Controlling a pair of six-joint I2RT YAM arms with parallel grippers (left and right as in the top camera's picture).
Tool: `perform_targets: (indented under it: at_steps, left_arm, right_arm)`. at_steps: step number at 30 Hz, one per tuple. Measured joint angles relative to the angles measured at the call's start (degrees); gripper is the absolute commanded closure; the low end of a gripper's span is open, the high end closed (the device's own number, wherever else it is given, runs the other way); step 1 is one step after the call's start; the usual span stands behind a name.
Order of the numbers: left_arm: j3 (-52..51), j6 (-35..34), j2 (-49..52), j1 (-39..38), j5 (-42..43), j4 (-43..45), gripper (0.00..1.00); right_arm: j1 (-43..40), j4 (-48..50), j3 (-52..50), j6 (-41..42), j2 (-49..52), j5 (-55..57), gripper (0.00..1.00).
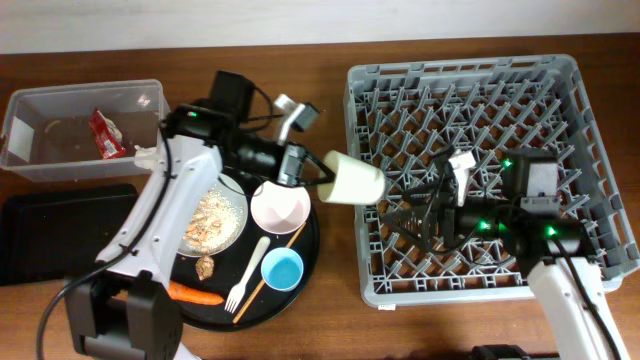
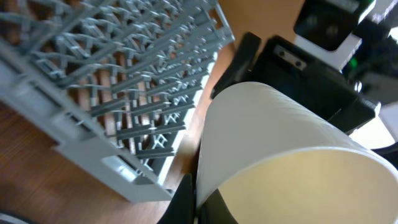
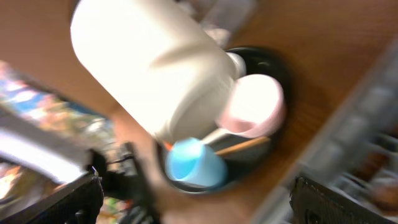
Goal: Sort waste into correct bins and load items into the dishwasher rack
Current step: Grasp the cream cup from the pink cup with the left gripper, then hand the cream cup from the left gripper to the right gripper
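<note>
Red wrapper [image 1: 105, 133] lay in the clear tub [image 1: 20, 100]. Your left gripper [image 1: 322, 178] clasped the white cup [image 1: 355, 180] beside the unloaded dishwasher rack [image 1: 590, 100]; your right gripper [image 1: 428, 215] gaped empty. Plate [image 1: 239, 203], bowl [image 1: 280, 207], blue cup [image 1: 282, 269]: not yet loaded.

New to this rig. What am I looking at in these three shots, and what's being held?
Two robot arms stand at a wooden table, each ending in a two-finger claw. One picture looks down from above; the other two come from cameras on the wrists. The left claw holds a white cup sideways at the edge of the grey dishwasher rack. The right claw hangs open over the rack, facing the cup. The round black tray carries a plate with rice, a bowl, a blue cup, a fork and a carrot. The clear tub holds a red wrapper.
</note>
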Motion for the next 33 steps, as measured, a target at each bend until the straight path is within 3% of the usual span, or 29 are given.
perform_targets:
  at_steps: [5, 11, 19, 22, 25, 28, 31, 33]
  left_arm:
    - [0.0, 1.31, 0.0, -1.86, 2.69, 0.44, 1.0]
    - [0.0, 1.57, 0.0, -1.9, 9.81, 0.61, 1.0]
    - [0.0, 1.73, 0.0, -5.07, 10.34, 0.61, 1.0]
    - [0.0, 1.73, 0.0, -6.16, 9.31, 0.61, 1.0]
    - [0.0, 1.7, 0.0, -6.19, 7.96, 0.83, 1.0]
    - [0.0, 1.75, 0.0, -6.05, 7.52, 1.46, 0.99]
    - [0.0, 1.95, 0.0, -6.08, 7.43, 2.14, 0.85]
    - [0.0, 2.01, 0.0, -6.08, 6.45, 2.56, 0.73]
  right_arm:
    - [0.0, 4.72, 0.0, -2.1, 1.49, -11.69, 0.01]
    - [0.0, 5.44, 0.0, -2.29, 1.49, -12.31, 0.01]
    - [0.0, 8.22, 0.0, -2.34, 1.49, -12.31, 0.03]
    - [0.0, 8.24, 0.0, -2.43, 1.49, -12.35, 0.18]
    - [0.0, 8.96, 0.0, -2.69, 1.49, -13.18, 0.41]
    - [0.0, 9.2, 0.0, -3.1, 1.49, -13.9, 0.41]
    - [0.0, 9.27, 0.02, -3.06, 1.49, -13.84, 0.41]
    - [0.0, 9.27, 0.0, -3.08, 1.49, -13.57, 0.46]
